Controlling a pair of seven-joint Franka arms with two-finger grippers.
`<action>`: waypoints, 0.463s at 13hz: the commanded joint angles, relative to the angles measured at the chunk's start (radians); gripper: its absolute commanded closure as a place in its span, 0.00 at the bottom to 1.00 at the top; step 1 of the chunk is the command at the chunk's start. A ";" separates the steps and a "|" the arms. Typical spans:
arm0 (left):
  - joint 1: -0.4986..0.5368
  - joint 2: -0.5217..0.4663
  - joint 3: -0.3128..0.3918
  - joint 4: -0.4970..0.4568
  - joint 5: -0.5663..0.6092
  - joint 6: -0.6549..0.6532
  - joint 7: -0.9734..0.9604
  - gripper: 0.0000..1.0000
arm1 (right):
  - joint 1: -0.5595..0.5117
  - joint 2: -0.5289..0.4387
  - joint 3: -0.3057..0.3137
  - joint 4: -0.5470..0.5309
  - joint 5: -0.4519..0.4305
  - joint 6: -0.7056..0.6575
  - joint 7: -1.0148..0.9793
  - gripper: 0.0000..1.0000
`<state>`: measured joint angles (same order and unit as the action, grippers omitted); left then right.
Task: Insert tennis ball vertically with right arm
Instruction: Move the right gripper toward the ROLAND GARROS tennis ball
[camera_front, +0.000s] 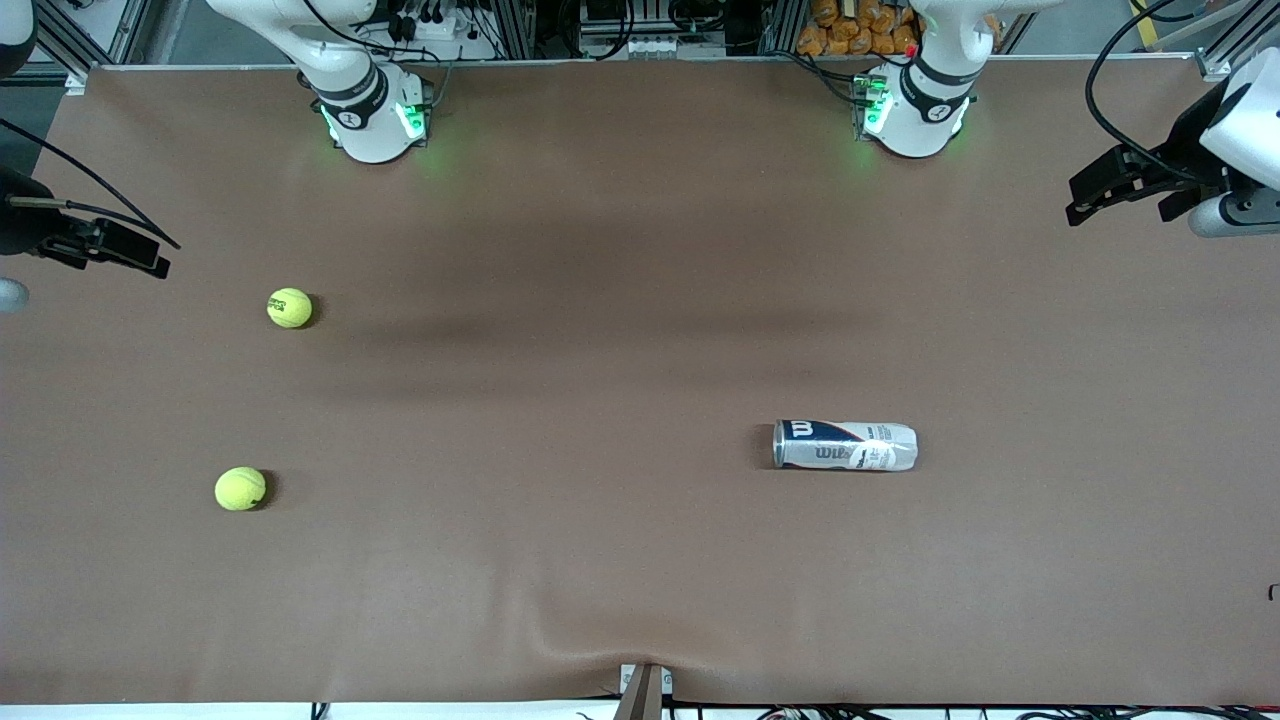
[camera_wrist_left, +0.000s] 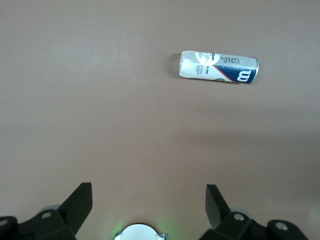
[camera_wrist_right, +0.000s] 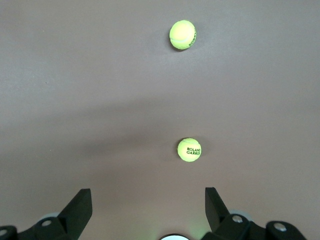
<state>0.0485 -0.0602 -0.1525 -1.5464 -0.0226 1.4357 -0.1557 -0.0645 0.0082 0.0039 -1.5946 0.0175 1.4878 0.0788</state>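
High front camera faces both bases across the table (camera_front: 640, 560); each wrist camera looks down on it.

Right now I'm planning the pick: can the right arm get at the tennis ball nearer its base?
Probably yes. The right gripper hangs open over bare table, and that tennis ball lies alone, apart from the other ball.

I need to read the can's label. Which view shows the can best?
The left wrist view: the can lies on its side, large and unobstructed. The front view shows it smaller; the right wrist view shows only two balls.
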 joint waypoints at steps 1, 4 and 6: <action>-0.001 -0.001 -0.004 0.006 0.007 0.003 0.005 0.00 | -0.014 -0.013 0.011 -0.016 -0.011 0.000 -0.008 0.00; -0.001 -0.004 -0.004 0.006 0.007 -0.001 0.005 0.00 | -0.014 -0.013 0.010 -0.027 -0.011 -0.001 -0.005 0.00; -0.001 -0.004 -0.005 0.008 0.007 -0.001 0.007 0.00 | -0.015 -0.013 0.010 -0.037 -0.011 0.000 -0.005 0.00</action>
<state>0.0485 -0.0602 -0.1537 -1.5463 -0.0226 1.4358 -0.1556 -0.0645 0.0082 0.0038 -1.6084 0.0175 1.4851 0.0788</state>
